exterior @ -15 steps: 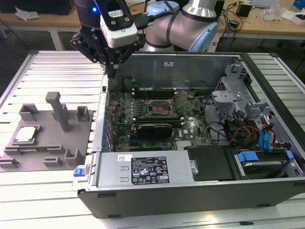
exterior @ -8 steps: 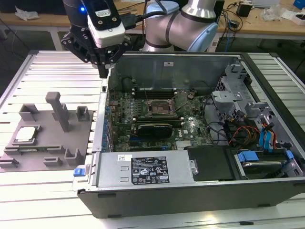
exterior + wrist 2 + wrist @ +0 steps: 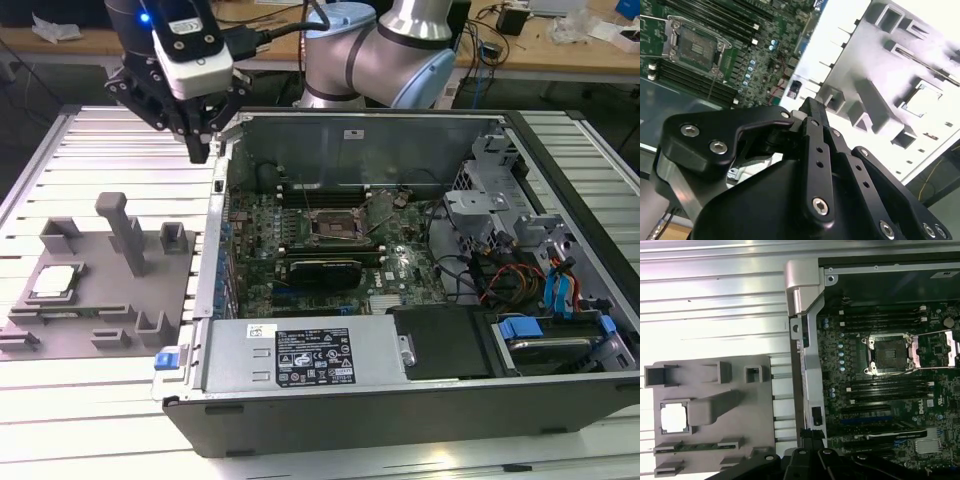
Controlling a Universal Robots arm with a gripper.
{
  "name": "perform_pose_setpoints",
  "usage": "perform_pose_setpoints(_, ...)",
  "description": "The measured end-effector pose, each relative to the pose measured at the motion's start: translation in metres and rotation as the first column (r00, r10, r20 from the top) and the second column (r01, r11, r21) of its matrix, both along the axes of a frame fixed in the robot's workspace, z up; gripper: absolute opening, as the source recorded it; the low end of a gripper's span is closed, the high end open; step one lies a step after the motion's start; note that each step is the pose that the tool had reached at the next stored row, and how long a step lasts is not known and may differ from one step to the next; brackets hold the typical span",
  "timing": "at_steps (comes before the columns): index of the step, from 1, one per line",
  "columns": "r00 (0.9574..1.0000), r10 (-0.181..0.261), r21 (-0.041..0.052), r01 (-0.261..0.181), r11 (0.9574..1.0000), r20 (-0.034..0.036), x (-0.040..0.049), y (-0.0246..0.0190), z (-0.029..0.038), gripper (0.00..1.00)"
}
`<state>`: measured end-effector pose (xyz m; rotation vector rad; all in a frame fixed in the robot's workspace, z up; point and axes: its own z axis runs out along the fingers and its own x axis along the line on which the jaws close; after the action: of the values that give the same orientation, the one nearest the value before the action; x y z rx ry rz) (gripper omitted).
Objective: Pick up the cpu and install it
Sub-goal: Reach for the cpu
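Note:
The cpu (image 3: 55, 282) is a pale silvery square lying flat in a recess of the grey tray (image 3: 100, 335) at the exterior view's left; it also shows in both wrist views (image 3: 674, 418) (image 3: 922, 99). My gripper (image 3: 199, 148) hangs high above the table, over the gap between the tray and the open computer case, well off from the cpu. Its black fingers (image 3: 812, 117) are drawn together to a point, shut on nothing. The dark metal-framed socket (image 3: 335, 225) on the green motherboard stands open and bare, with its lid swung aside (image 3: 888, 354).
The open computer case (image 3: 400, 400) takes up the middle and the exterior view's right, with its tall side wall (image 3: 215, 250) next to the tray. Grey fixture blocks and an upright post (image 3: 125, 232) rise from the tray. Drives and cables (image 3: 520, 290) sit in the case.

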<state>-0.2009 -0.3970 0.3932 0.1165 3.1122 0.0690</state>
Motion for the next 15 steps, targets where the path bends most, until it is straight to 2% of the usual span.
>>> perform_pose_setpoints(15,1.0000,0.000,-0.0001,0.000,1.0000,0.0004,-0.0325,0.0024,-0.0001,0.11)
